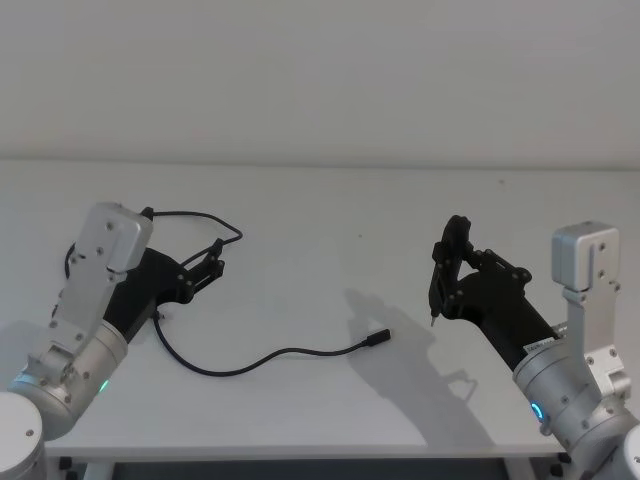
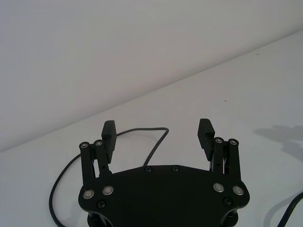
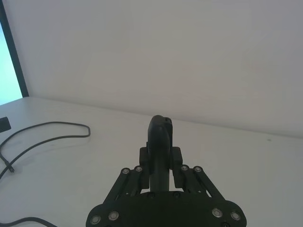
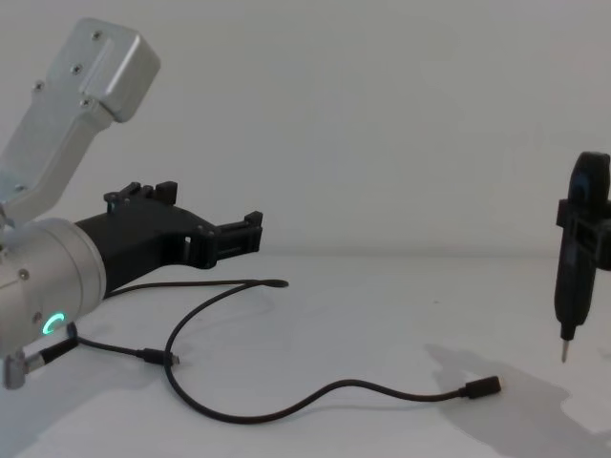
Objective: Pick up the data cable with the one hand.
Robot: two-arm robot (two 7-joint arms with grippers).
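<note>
A: Cable pos?
B: Laid loose on bench, plug toward centre, untouched.
A: L gripper?
B: Spread wide, nothing held. Raised at left, near cable's back loop.
A: R gripper?
B: Clamped on pointed tool, held up at right.

Right claw apparently tight around black tool, data cable beyond
</note>
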